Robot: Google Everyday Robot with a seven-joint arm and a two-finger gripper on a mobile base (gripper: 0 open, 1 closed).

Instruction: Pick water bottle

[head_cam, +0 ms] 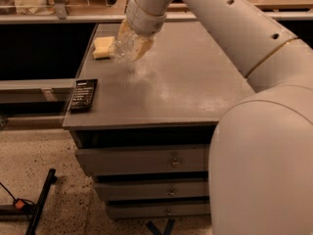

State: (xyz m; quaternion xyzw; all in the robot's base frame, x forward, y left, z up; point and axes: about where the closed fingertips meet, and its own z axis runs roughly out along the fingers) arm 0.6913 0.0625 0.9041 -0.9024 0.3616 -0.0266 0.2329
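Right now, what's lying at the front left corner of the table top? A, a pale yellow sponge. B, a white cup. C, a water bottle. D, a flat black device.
D: the flat black device lies at that corner, while the sponge and the water bottle sit farther back, with the gripper at the bottle.
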